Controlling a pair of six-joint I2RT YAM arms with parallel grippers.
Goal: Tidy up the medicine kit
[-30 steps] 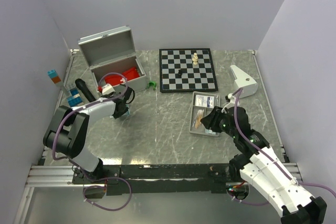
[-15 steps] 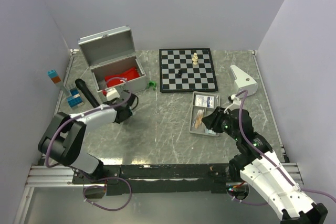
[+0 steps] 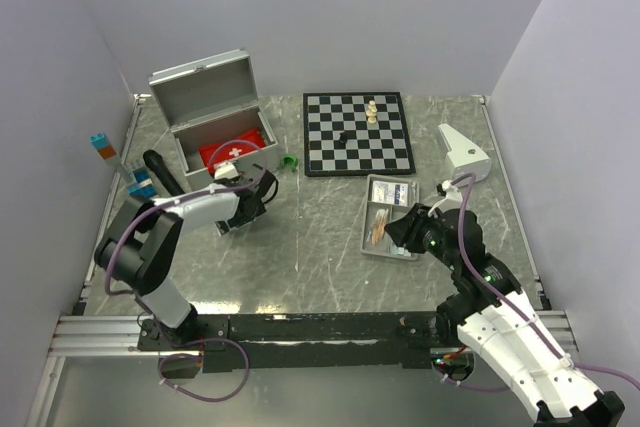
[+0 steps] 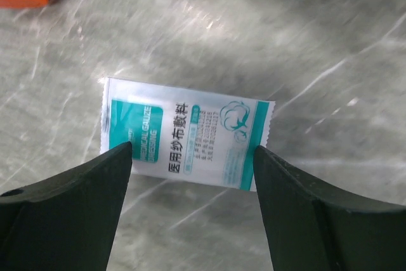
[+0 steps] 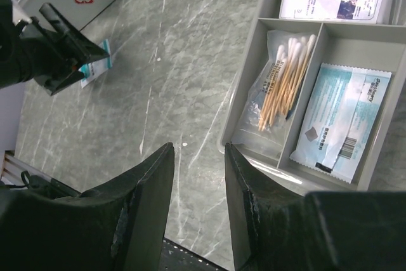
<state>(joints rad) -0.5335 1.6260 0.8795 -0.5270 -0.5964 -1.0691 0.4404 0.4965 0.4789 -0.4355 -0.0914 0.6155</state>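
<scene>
Left pincer (image 4: 191, 152) hovers wide open and holding nothing. Its two black fingers (image 4: 70, 211) stand over the short ends of a white-and-teal gauze packet (image 4: 187, 132) that lies flat on the marbled table (image 4: 317, 49).

From my console, the step in hand looks like picking this packet up for the medicine kit (image 3: 205, 107). The kit stands lid-up just beyond the pincer, farther from the arm bases, with its red pouch (image 3: 232, 152) showing inside.

To do it well, I judge I should drop straight down until both tips meet the table outside the packet's ends. Then I would close slowly, so the thin sachet buckles up into the grip rather than sliding out. A packet this flat may skid or slip beneath one finger. I would lift high enough to pass the case's front wall before letting go.

Well off to that pincer's right, the right pincer (image 5: 198, 150) hangs with a narrow gap between its fingers, gripping nothing. The grey tray (image 5: 273, 162) of cotton swabs (image 5: 282, 84) sits just ahead of it.
</scene>
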